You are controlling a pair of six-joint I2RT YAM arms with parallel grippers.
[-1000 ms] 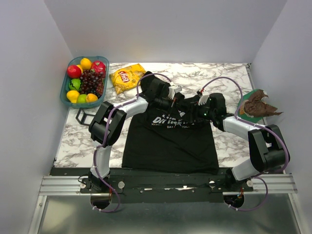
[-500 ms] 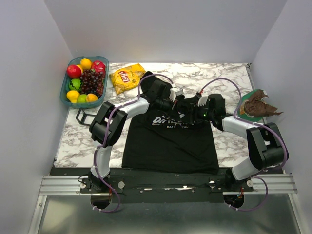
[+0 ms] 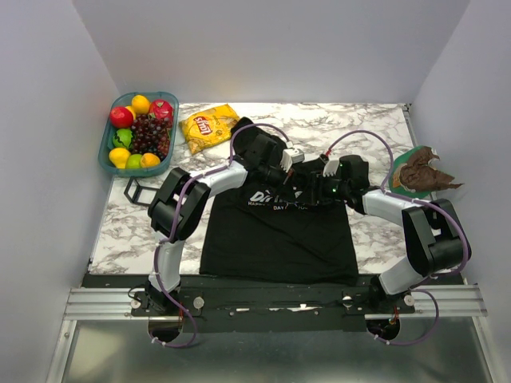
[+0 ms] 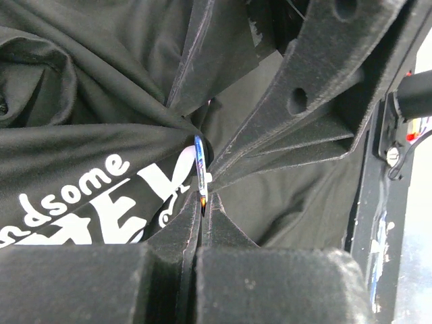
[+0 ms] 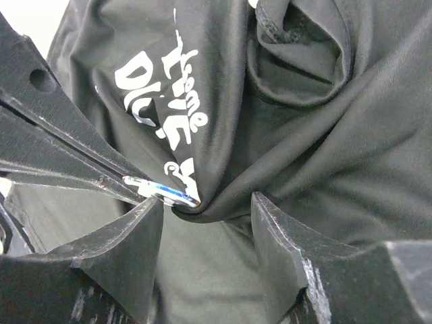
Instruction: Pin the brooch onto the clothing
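The clothing (image 3: 275, 239), a black T-shirt with white print, lies flat near the arms, and its upper part is bunched between the two grippers. My left gripper (image 4: 204, 199) is shut on the brooch (image 4: 200, 172), which shows edge-on as a thin bluish-white disc with an orange bottom. The brooch presses into a fold of the clothing (image 4: 81, 88) beside the print. In the right wrist view the brooch (image 5: 165, 191) touches that fold at my left finger's tip. My right gripper (image 5: 208, 201) stands open around the fold. In the top view the brooch is hidden under the meeting grippers.
A blue basket (image 3: 106, 148) of fruit stands at the back left, with a yellow chips bag (image 3: 209, 126) beside it. A small black stand (image 3: 137, 190) sits left of the shirt. A brown crumpled thing on a green plate (image 3: 419, 171) lies at the right edge.
Both grippers have stayed almost still over the shirt's upper part. The right jaws have narrowed slightly. The left stays shut on the brooch.
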